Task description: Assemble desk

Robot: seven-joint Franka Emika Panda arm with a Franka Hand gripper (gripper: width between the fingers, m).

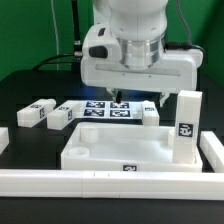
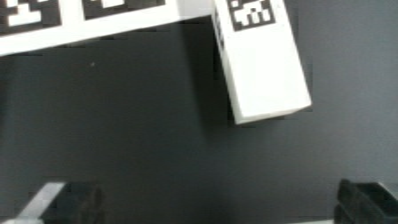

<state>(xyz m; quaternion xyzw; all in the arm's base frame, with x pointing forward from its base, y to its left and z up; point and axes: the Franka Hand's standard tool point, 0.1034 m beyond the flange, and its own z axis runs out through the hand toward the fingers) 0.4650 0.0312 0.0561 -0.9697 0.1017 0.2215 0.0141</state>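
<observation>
Tabletop [image 1: 118,152], white, shallow and rimmed, lies flat on the dark worktop [image 2: 160,150], with a small black-and-white tag on its front edge. One leg block [image 1: 187,126] stands upright at the tabletop's end on the exterior view's right, tag facing the camera; whether the two touch cannot be told. A second leg block [image 1: 35,113] and a third leg block [image 1: 63,116] lie on their sides behind the tabletop on the exterior view's left. A fourth leg block [image 1: 150,115] lies behind the far rim.

Above them the white arm [image 1: 125,45] hangs with its wrist tilted off straight down, just behind the tabletop. The fingers [image 2: 57,200] are spread wide and released, gripping and touching nothing, with bare worktop between them. In the wrist view a tagged leg block lies clear of them.

The marker board [image 1: 100,110] lies flat beneath the arm. Long white rails [image 1: 110,183] border the front and sides.
</observation>
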